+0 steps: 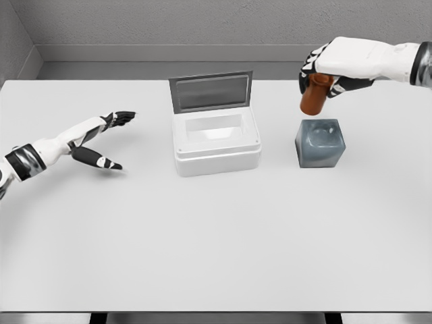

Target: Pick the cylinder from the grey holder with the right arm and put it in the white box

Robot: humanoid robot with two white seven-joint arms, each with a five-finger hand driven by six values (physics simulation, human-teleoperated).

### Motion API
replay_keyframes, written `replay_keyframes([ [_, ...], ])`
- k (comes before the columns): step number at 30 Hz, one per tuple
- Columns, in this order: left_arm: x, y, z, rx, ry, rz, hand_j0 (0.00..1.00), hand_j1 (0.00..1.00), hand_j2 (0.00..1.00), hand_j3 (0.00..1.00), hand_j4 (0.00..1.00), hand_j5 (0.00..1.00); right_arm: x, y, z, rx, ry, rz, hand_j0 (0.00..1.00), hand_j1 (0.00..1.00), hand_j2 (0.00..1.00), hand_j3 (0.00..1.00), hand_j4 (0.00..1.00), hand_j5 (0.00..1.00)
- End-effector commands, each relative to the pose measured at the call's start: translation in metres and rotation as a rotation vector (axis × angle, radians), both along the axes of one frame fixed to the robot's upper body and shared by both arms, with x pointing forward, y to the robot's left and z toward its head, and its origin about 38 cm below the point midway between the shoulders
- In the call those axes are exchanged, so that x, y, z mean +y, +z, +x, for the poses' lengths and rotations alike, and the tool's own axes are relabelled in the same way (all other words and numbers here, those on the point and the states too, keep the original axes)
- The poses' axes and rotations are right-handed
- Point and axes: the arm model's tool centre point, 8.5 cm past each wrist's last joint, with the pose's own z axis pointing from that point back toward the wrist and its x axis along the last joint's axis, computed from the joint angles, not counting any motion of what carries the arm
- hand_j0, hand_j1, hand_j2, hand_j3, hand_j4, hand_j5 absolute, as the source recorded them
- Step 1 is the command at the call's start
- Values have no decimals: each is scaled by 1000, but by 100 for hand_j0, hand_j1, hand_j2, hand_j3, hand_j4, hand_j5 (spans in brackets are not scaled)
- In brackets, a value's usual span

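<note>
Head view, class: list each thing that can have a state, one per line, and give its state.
White box: lid open, nothing visible inside.
Grey holder: socket vacant.
Brown cylinder: lifted clear of the holder, slightly tilted.
Right hand: closed around the cylinder's top.
Left hand: fingers spread, holding nothing.

Simulated test cell, bare white table (pixel 216 256), plain grey walls (pixel 202 20)
</note>
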Motion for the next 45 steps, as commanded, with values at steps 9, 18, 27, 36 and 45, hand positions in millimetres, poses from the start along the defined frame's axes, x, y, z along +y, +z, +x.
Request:
replay_keyframes([
  [9,31,7,0,0,86,-21,100,100,100,100,100,100,39,8,0,-22,84,47,38,38,38,38,38,38],
  [18,32,7,0,1,86,-21,100,100,100,100,100,100,68,11,1,-30,142,73,37,37,37,37,37,37],
  [27,32,6,-1,2,85,-19,100,100,100,100,100,100,97,-1,1,-8,194,74,36,36,36,36,36,36],
  [36,32,6,-1,2,85,-19,100,100,100,100,100,100,97,-5,4,2,184,76,36,36,36,36,36,36],
  [45,31,6,-1,2,84,-18,100,100,100,100,100,100,101,-13,13,22,164,76,36,36,36,36,36,36],
])
